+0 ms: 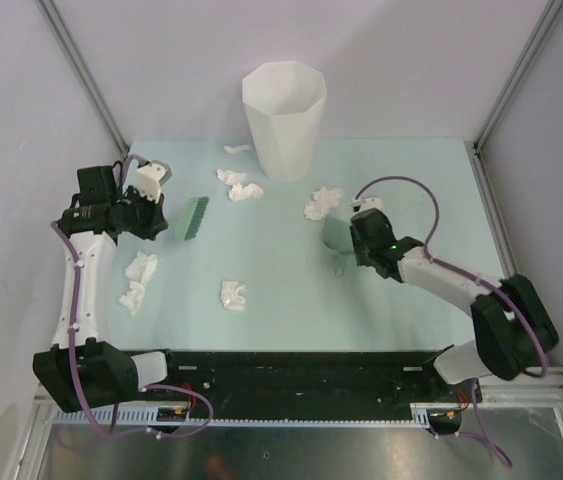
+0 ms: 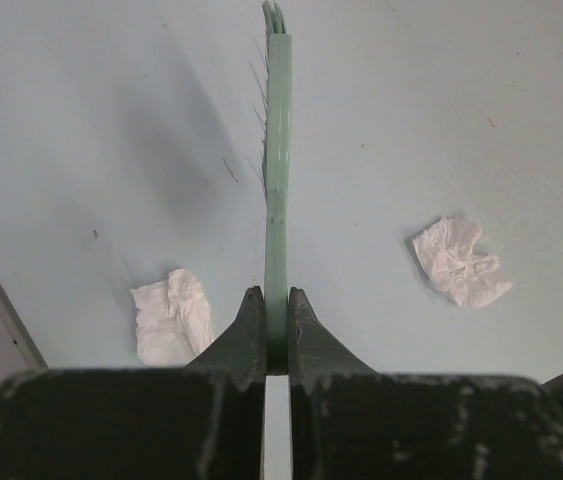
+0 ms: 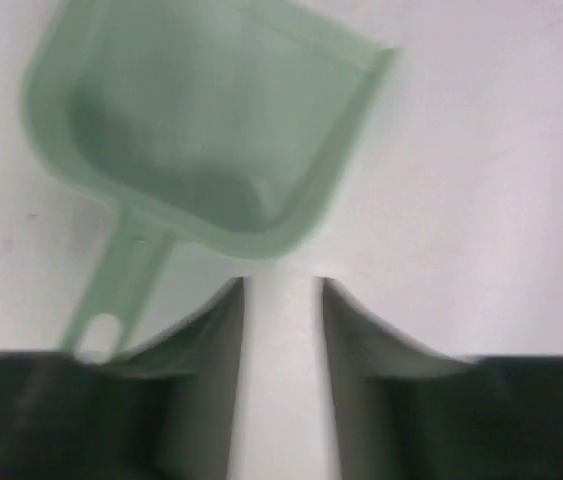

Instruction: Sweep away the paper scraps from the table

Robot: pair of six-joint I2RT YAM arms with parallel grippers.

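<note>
Holding, left hand (image 1: 166,218): clamped tight on the end of a green brush (image 1: 192,217). The wrist view shows the brush edge-on, running straight out from between the two fingers (image 2: 251,325).
Brush position: over the left part of the worktop (image 1: 281,265), bristle end pointing toward the middle.
Right hand (image 1: 354,250): jaws a narrow gap apart with nothing between them, though the wrist view is blurred.
Dustpan (image 3: 201,140): green, lying on the worktop just ahead of the right hand. Its handle passes beside the left finger, outside the jaws.
Paper scraps: all on the worktop. Three (image 1: 229,176) are near the foot of the bin, one (image 1: 323,203) is just beyond the dustpan, one (image 1: 232,294) is near the middle front, and a pair (image 1: 139,270) is by the left arm.
Scraps near the brush: one (image 2: 171,318) on each side of it, neither touching it.
Bin (image 1: 283,120): tall, white and faceted, upright at the far edge.
</note>
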